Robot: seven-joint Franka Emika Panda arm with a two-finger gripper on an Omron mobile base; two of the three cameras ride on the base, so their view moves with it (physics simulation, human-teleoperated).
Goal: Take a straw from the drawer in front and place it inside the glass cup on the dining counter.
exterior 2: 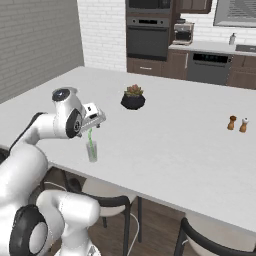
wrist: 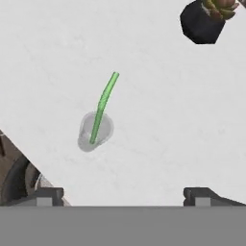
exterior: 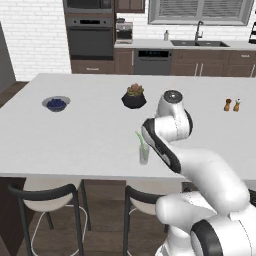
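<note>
The light green straw (wrist: 103,103) stands tilted inside the small glass cup (wrist: 95,130), its top leaning out over the rim. The cup rests on the white dining counter (wrist: 168,96) close to the near edge. My gripper (wrist: 124,194) hangs above the cup, open, with nothing between its fingers. From the right base view the gripper (exterior 2: 95,120) sits just over the straw (exterior 2: 90,136) and the cup (exterior 2: 92,151). In the left base view the straw (exterior: 139,139) and cup (exterior: 144,155) stand beside my forearm. The drawer is out of view.
A succulent in a black pot (exterior: 134,97) stands mid-counter. A clear bowl of blue berries (exterior: 56,103) lies to the left, and salt and pepper shakers (exterior: 232,105) to the right. Bar stools (exterior: 47,197) are tucked under the near edge of the counter (exterior: 75,130).
</note>
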